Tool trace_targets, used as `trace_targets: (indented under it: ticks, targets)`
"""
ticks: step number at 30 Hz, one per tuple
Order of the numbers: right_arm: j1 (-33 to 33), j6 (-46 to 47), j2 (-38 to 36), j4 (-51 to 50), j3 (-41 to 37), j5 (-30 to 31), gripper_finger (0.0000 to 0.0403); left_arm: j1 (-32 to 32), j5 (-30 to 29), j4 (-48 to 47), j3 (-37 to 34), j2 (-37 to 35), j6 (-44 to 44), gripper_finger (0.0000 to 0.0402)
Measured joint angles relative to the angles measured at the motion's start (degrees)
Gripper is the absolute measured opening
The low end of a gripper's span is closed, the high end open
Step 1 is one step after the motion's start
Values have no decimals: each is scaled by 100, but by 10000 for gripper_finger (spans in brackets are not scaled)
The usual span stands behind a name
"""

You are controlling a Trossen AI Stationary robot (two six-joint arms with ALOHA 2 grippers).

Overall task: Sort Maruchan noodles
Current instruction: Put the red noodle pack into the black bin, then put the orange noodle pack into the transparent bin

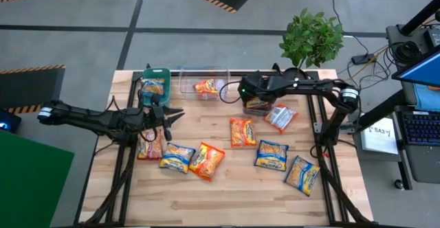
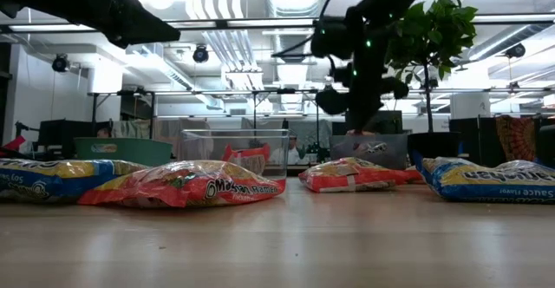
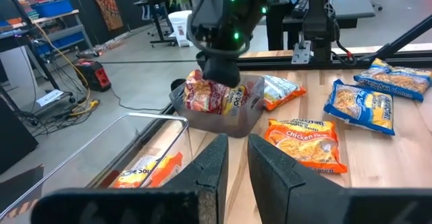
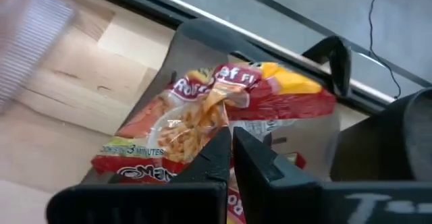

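High view: the right gripper (image 1: 249, 97), fingers closed and empty, hovers at upper centre over the grey bin (image 1: 260, 107) holding a red packet (image 1: 258, 104). The left gripper (image 1: 167, 115), nearly closed and empty, sits at centre left.

Right wrist view: the red packet (image 4: 209, 119) lies tilted, long axis running lower left to upper right.

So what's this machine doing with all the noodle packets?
It is sorting ramen packets by colour into bins at the table's far edge. The right gripper hangs over the grey bin, jaws shut, with a red packet just below them in that bin. The left gripper waits near the teal bin. An orange packet lies in the clear bin; several others remain loose.
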Motion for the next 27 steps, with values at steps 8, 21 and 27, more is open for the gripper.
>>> trace_targets:
  ticks: [8, 21, 27]
  targets:
    - [-23, -1, 106, 517, -431, 6, 9, 0, 0, -6, 0, 16, 0, 40]
    - [719, -370, -664, -251, 304, -713, 9, 0, 232, 46, 0, 311, -817, 40]
    - [1405, -380, -990, -259, 188, -1902, 9, -23, 538, 403, 0, 902, -1247, 40]
